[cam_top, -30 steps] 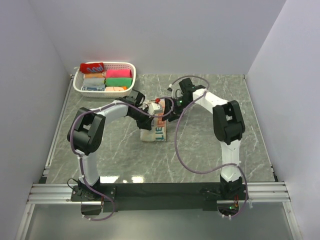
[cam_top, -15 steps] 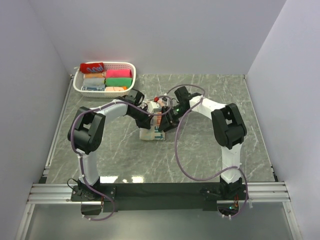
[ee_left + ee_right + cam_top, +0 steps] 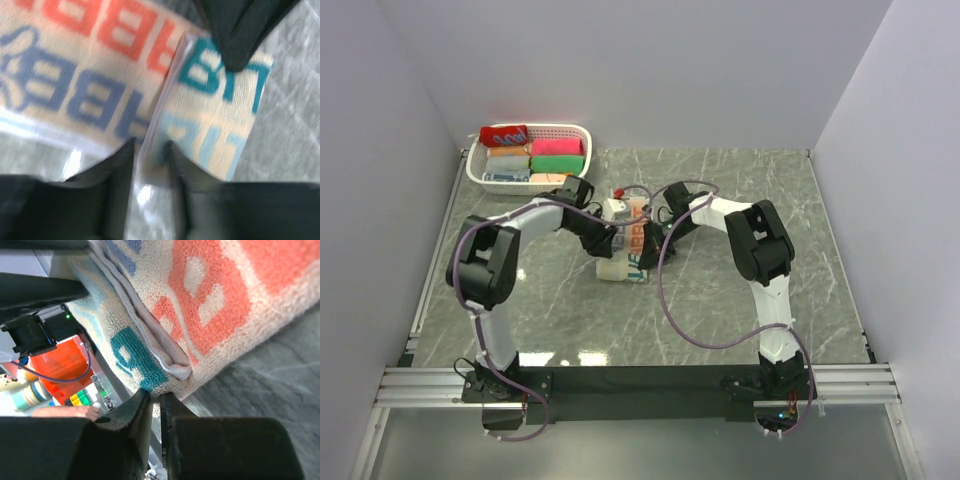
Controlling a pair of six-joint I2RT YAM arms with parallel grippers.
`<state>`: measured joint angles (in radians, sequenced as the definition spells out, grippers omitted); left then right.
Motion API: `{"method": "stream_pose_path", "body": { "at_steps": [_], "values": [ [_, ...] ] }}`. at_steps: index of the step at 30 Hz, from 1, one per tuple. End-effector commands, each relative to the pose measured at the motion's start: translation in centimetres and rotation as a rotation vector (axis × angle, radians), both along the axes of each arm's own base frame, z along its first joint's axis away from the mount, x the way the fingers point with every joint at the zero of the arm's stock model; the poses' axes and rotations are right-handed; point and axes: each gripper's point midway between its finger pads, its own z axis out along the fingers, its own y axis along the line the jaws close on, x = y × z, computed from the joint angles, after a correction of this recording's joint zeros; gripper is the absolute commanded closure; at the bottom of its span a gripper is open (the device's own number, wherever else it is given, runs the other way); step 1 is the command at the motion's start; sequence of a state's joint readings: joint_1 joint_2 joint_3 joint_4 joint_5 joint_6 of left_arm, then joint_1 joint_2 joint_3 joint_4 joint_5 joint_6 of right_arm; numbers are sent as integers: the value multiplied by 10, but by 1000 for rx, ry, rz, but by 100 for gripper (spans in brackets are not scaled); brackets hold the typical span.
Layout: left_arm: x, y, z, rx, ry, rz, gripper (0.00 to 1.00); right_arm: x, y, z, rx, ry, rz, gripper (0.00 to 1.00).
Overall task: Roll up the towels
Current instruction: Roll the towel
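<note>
A cream towel (image 3: 625, 245) with red, blue and teal letters lies folded over itself at the middle of the table. My left gripper (image 3: 604, 241) is opening at its left edge, and the white hem runs between the fingers in the left wrist view (image 3: 150, 150). My right gripper (image 3: 647, 240) is shut on its right edge, pinching the teal-lettered fold (image 3: 156, 390). The two grippers sit close together over the towel, which also fills the left wrist view (image 3: 100, 70) and the right wrist view (image 3: 210, 295).
A white basket (image 3: 582, 135) at the back left holds several rolled towels in red, green, pink and orange. Both arms' cables loop above the marble tabletop (image 3: 750, 290).
The right gripper has moved toward the near side. The towel still looks about the same size.
</note>
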<state>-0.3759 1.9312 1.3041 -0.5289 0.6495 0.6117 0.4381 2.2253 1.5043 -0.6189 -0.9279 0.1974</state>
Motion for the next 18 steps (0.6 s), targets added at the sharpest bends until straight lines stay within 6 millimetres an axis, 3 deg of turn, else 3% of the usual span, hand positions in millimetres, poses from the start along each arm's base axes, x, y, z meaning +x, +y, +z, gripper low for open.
{"method": "stream_pose_path", "body": {
  "at_steps": [1, 4, 7, 10, 18],
  "values": [
    [1, 12, 41, -60, -139, -20, 58, 11, -4, -22, -81, -41, -3, 85],
    [-17, 10, 59, -80, -280, -92, 45, 11, -6, -24, -92, -44, 1, 85],
    [-44, 2, 54, -14, -378, -227, 43, 9, -8, -28, -101, -33, -2, 85],
    [-59, -5, 43, 36, -456, -308, 41, 8, -7, -29, -101, -31, 2, 85],
    [-53, -23, -2, 184, -587, -386, 39, 9, -6, -33, -103, -13, 7, 85]
  ]
}}
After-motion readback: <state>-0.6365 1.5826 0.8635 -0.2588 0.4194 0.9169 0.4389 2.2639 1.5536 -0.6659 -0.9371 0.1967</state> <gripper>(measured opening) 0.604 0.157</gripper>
